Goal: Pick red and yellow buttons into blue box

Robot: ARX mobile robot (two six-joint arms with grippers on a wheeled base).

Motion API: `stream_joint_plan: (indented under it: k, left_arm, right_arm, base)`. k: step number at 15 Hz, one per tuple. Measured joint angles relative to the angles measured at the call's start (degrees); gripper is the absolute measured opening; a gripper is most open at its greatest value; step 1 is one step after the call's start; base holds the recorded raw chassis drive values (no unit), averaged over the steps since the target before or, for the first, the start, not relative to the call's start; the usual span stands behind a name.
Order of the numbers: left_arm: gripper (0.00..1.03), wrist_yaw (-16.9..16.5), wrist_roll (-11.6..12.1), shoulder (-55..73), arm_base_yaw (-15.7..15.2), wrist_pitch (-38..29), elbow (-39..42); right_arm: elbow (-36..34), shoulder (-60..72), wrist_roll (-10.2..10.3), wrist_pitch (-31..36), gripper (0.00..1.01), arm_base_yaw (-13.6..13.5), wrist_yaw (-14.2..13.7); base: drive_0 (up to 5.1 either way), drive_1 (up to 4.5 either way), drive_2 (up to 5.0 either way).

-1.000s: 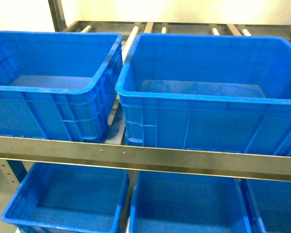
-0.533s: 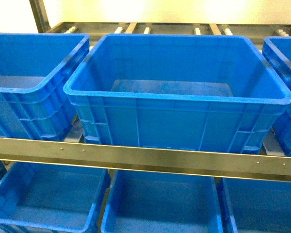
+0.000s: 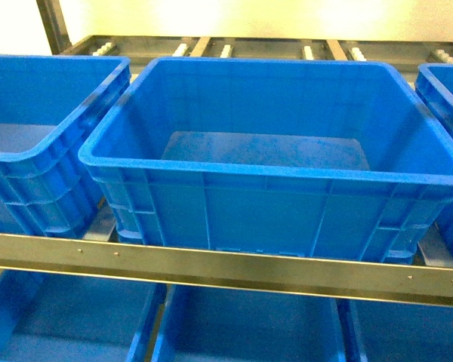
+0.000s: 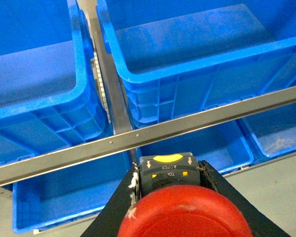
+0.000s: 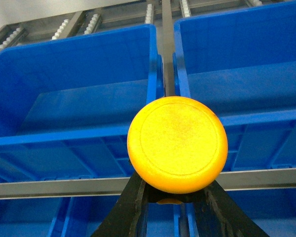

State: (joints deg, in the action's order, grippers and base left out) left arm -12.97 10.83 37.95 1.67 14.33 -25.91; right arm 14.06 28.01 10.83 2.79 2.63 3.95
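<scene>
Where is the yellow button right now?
The yellow button is in the right gripper, low in the middle of the right wrist view, held in front of the rack before the gap between two blue boxes. The head view doesn't show it.

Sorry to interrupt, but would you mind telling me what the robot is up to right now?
It is carrying two push buttons to a rack of crates. The left claw grips the red button and the right claw grips the yellow button. Both hang in front of the shelf rail. The blue box centred in the head view shows nothing inside yet.
</scene>
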Motion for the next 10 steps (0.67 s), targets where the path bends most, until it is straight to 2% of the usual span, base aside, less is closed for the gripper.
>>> stream_joint_plan:
  k: [6,10]
  left_arm:
    - [0.29,0.1,0.0,0.6,0.0,0.2,0.0]
    - [0.29,0.0,0.0,0.2,0.0,0.0,0.0]
  right_arm:
    - [0.0,0.6,0.0,-0.2,0.18,0.0,0.0]
    - [0.0,0.2,0.0,0.0,0.18,0.0,0.0]
  base:
    - [0.0,4.18,-4.1]
    - [0.0,0.0,0.0]
